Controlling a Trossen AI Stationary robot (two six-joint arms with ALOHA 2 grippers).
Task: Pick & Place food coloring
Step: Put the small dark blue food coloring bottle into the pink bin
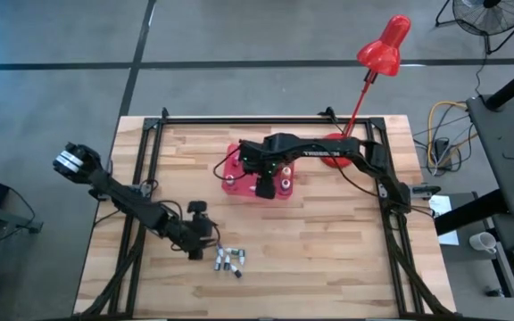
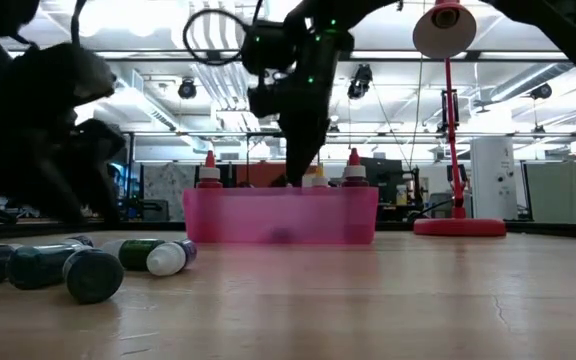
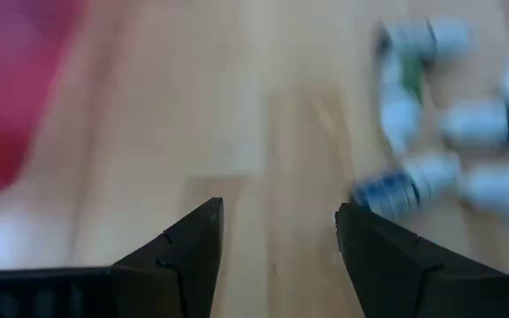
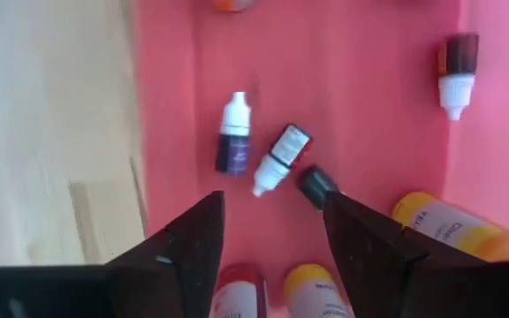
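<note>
Several small dark white-capped vials (image 1: 228,260) lie on their sides in a cluster on the wood near the table's near edge; the low view shows them at the left (image 2: 78,265). My left gripper (image 3: 279,216) is open, just left of the cluster (image 3: 449,115) and touching none. The shallow red tray (image 1: 239,169) sits mid-table. In it lie at least four small vials (image 4: 232,132) (image 4: 279,159) (image 4: 456,75), and longer tubes (image 4: 449,225) stand beside them. My right gripper (image 4: 272,205) hangs open above the tray, pointing down.
A red desk lamp (image 1: 377,62) stands with its round base (image 1: 337,152) on the table just right of the tray. Black frame rails (image 1: 239,119) run along the table's edges. Bare wood (image 1: 328,250) lies near and right of the tray.
</note>
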